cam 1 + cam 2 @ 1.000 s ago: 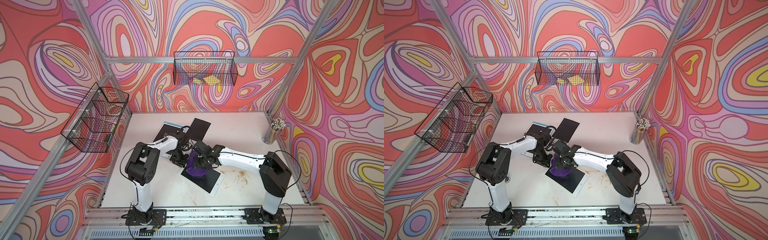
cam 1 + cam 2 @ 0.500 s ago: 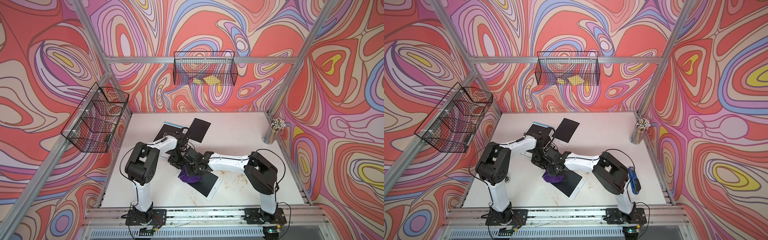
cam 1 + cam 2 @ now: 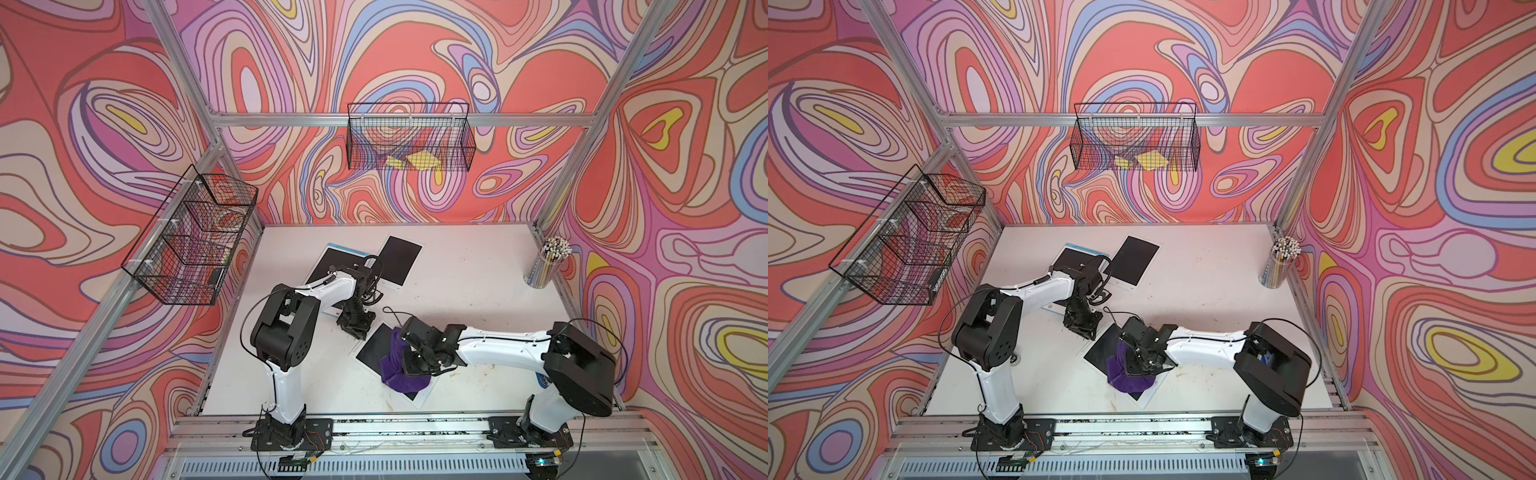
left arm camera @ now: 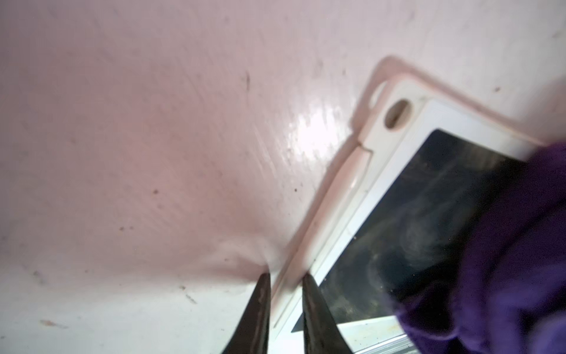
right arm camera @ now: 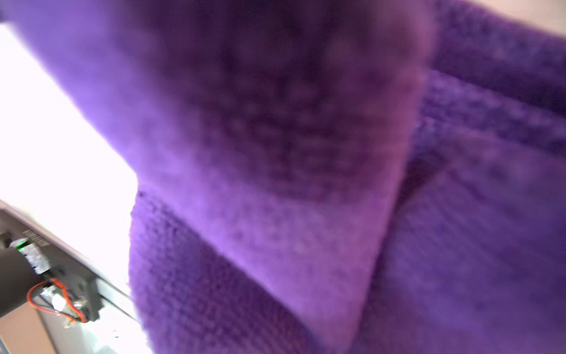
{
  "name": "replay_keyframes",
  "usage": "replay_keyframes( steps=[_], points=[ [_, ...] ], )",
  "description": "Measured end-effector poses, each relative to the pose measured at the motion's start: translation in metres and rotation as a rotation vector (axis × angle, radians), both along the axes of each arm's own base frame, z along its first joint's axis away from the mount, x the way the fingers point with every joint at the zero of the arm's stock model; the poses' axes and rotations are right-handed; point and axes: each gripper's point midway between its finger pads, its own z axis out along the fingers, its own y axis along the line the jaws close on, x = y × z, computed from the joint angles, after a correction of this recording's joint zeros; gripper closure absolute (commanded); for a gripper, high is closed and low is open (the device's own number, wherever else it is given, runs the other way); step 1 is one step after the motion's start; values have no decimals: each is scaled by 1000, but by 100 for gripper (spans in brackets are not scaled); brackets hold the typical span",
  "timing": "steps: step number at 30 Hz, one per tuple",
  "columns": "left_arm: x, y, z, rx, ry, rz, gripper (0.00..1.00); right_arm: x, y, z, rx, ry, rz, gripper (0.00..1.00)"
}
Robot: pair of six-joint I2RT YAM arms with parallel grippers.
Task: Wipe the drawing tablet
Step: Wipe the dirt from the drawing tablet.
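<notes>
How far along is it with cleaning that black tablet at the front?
Midway, by the look of it. Done: the left claw grips the drawing tablet by its edge, and the right claw holds the purple cloth. In hand: the cloth is pressed on the tablet's front end. Left: faint swirly smears show on its uncovered part, so more passes seem needed.

Swirling coral, lilac and blue wallpaper (image 3: 415, 50) covers three walls. An aluminium frame (image 3: 291, 120) carries a black wire basket (image 3: 409, 141) at upper centre and a compartmented basket (image 3: 191, 237) at left, above a white tabletop (image 3: 478, 270).
</notes>
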Motion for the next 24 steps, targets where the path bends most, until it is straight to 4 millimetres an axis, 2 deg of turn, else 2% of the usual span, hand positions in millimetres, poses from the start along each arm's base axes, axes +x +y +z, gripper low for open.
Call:
replay_keyframes(
  steps=[2, 5, 7, 9, 12, 14, 17, 20, 24],
  points=[
    [0, 0, 0, 0, 0, 0, 78, 6, -37, 2, -39, 18, -81, 100],
    [0, 0, 0, 0, 0, 0, 78, 24, -119, 14, -135, 29, -311, 100],
    [0, 0, 0, 0, 0, 0, 78, 33, -165, 34, -171, -14, -459, 100],
    [0, 0, 0, 0, 0, 0, 78, 39, -184, 67, -170, -90, -512, 100],
    [0, 0, 0, 0, 0, 0, 78, 55, -174, 109, -118, -173, -476, 100],
    [0, 0, 0, 0, 0, 0, 78, 68, -160, 125, -84, -214, -430, 100],
    [0, 0, 0, 0, 0, 0, 78, 70, -132, 124, -7, -198, -332, 100],
    [0, 0, 0, 0, 0, 0, 78, 64, -91, 120, 165, -140, -232, 100],
    [0, 0, 0, 0, 0, 0, 78, 53, -50, 127, 380, -59, -142, 100]
  ],
)
